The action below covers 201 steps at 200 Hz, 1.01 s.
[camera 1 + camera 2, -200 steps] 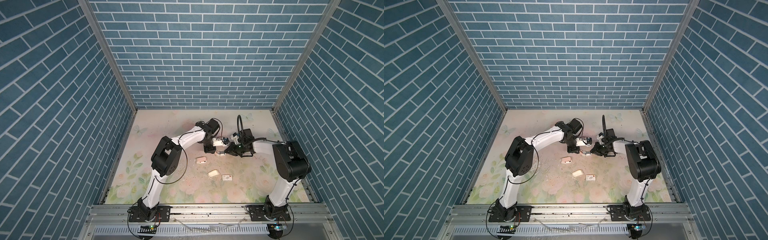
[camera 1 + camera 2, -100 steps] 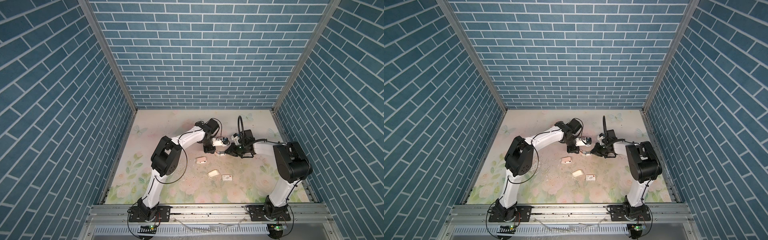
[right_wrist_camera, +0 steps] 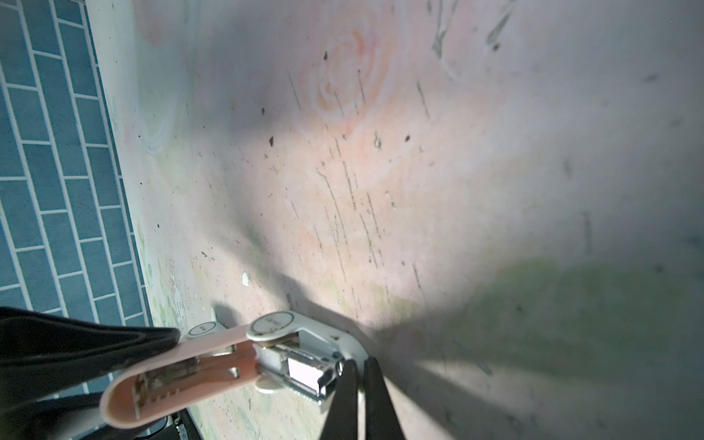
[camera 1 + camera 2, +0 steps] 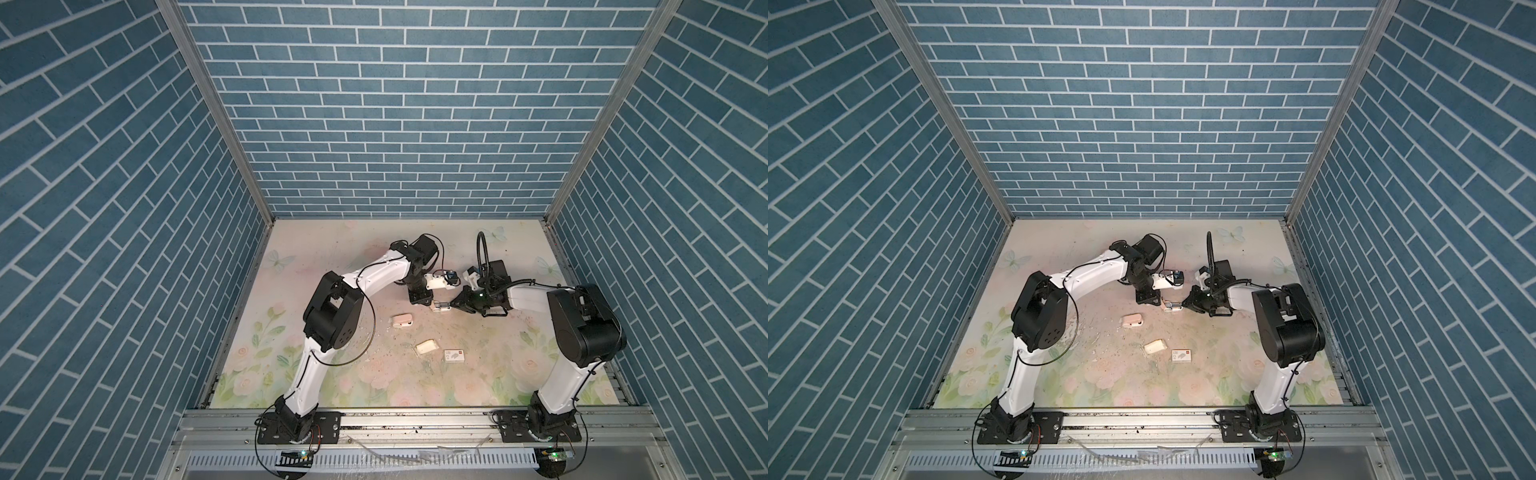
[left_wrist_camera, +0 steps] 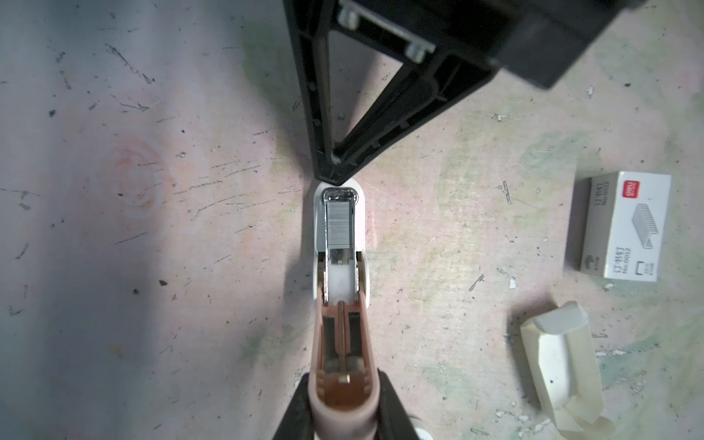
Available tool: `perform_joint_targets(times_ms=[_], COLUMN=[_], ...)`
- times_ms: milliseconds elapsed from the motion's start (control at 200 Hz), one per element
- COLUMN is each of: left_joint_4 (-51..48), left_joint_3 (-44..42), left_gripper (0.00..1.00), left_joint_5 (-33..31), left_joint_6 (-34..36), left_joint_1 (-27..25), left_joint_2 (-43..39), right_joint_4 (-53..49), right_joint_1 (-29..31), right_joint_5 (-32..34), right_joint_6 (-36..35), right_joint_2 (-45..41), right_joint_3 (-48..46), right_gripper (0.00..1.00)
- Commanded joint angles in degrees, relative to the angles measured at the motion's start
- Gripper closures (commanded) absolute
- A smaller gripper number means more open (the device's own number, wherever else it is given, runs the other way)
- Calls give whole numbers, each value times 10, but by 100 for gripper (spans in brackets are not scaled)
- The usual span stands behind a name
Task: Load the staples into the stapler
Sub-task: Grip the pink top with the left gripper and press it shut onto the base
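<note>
1. Fingers (image 5: 390, 413) of left gripper (image 5: 344, 404): clenched on the pink lid (image 3: 213, 352), holding it hinged up off the base. Reaching in from 9 o'clock of the stapler in both top views (12 o'clock = far wall).
2. Fingers (image 3: 343, 404) of right gripper (image 5: 335, 171): pressed together, nothing between them. Tips touching the front end of the magazine, reaching in from 3 o'clock.
3. Table (image 4: 519, 353): floral mat, scuffed, strewn with stray bits.
4. Stapler (image 4: 440, 306): white base flat on the table between both grippers, metal magazine exposed.
5. Second stapler (image 4: 402, 321): closed, untouched, near the first at 8 o'clock.
6. Cardboard tray (image 5: 560, 362): opened out, apparently empty, roughly 6 o'clock of the held stapler.
7. White box (image 5: 617, 224): red mark, lying near the tray, toward 5 o'clock.
8. Staples (image 5: 340, 224): silvery strip lying inside the magazine, at its front end. Insertion judged done or nearly so. Left to do: drawing the right tips clear, lowering the lid, snapping it shut.
</note>
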Motion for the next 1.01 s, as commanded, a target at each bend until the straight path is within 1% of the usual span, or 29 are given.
perform_joint_targets(times_ms=[0,455,1000], left_joint_4=[-6,-4,-8], left_joint_3=[14,23,56], left_gripper=[81,80,80], left_joint_5=[26,34,31], left_joint_6=[-7,-16,-19], left_joint_1=[-2,-12,-27], left_joint_2=[14,29,60], right_joint_4=[-41,-32,-27], right_joint_1=[11,11,11], right_joint_5=[-3,-2,0], right_joint_6=[2,5,7], right_joint_2=[11,6,-1], right_joint_3=[-23,-32,-43], right_gripper=[93,93,93])
